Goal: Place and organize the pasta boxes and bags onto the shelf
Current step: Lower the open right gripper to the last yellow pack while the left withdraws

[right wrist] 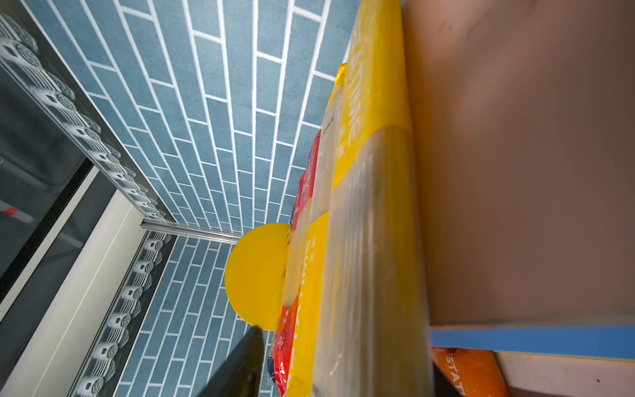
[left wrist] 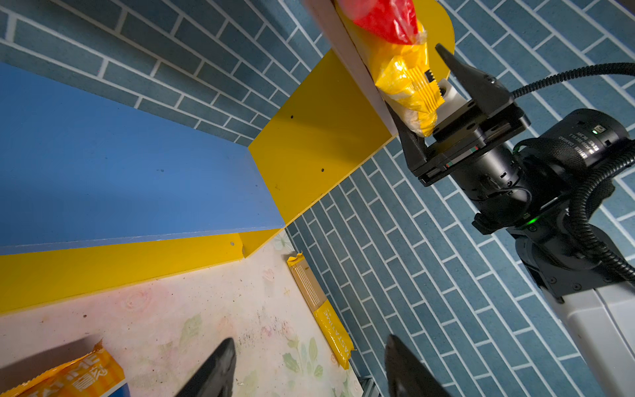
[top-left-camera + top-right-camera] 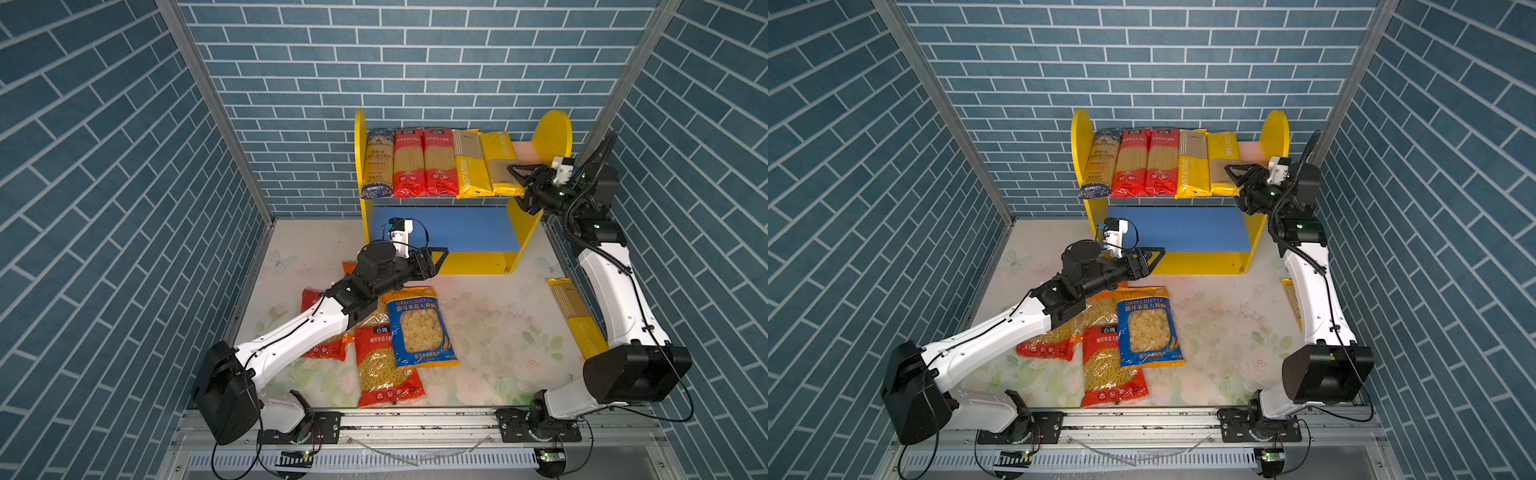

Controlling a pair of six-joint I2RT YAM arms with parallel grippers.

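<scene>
The right gripper (image 3: 518,188) is standing with jaws apart astride the near end of the shelved pack (image 3: 498,160), which is lying on the top board (image 3: 525,151). The loose pack (image 3: 571,316) is lying below, nearest this gripper, long axis front to back. The left gripper (image 3: 441,262), empty and spread, is hovering farther off.

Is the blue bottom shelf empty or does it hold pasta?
Empty: the blue lower board is bare in both top views; all five shelved packs lie on the upper board.
</scene>
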